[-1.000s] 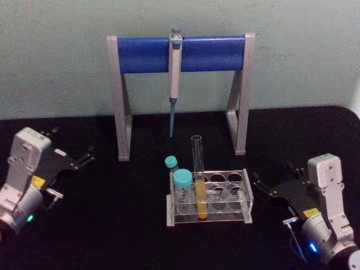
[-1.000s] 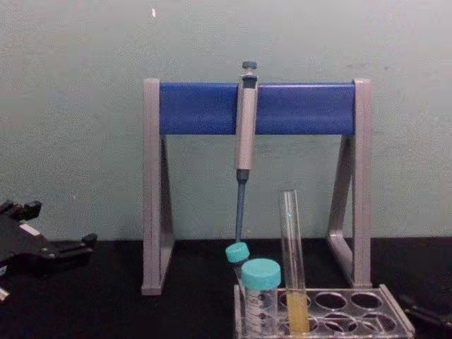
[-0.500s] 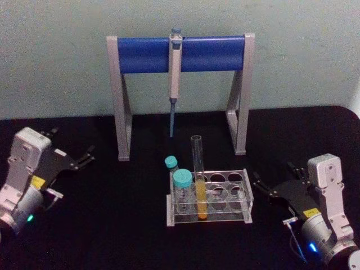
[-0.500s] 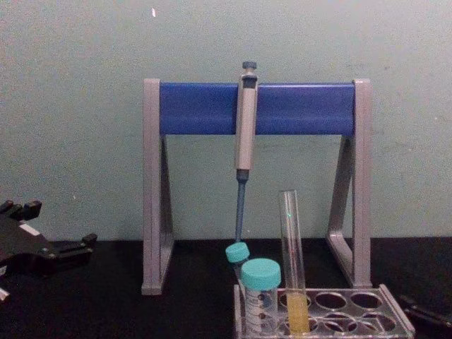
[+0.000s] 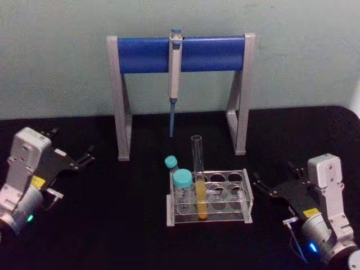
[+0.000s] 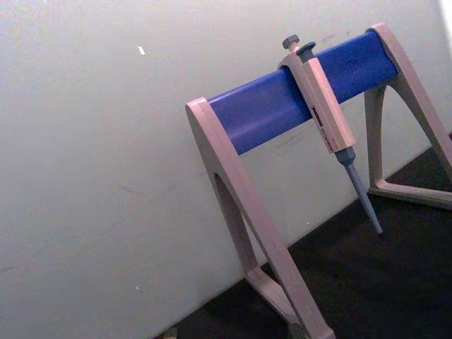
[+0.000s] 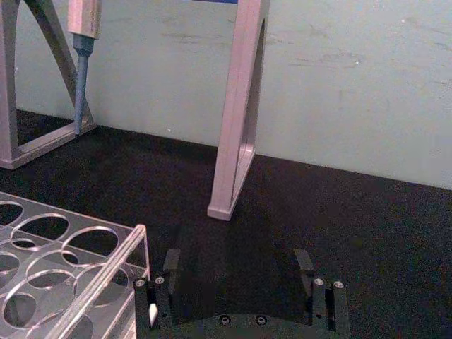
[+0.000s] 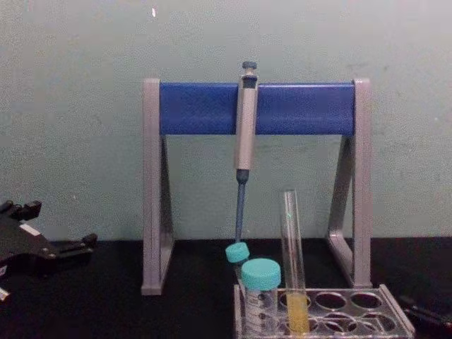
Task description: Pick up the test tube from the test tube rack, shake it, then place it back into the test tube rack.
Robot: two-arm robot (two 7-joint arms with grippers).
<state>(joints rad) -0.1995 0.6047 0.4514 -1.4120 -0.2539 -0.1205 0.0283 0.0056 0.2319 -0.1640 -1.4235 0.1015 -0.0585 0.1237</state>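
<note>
Right tool (image 5: 275,179) open, right of test tube rack (image 5: 209,197); test tube (image 5: 198,177) upright inside.

Dim even light, soft focus, faint shadows, no strong glare

Test tube (image 5: 198,174) upright in rack (image 5: 246,194), w/ capped tubes (image 5: 182,191) left; pipette stand (image 5: 121,101) behind.

Before you, a grey-and-blue stand (image 5: 180,53) rises from the black table (image 5: 112,225) against a pale wall (image 5: 56,56). A pipette (image 5: 175,79) hangs from its bar, while two teal-capped tubes (image 5: 182,188) stand just in front.
</note>
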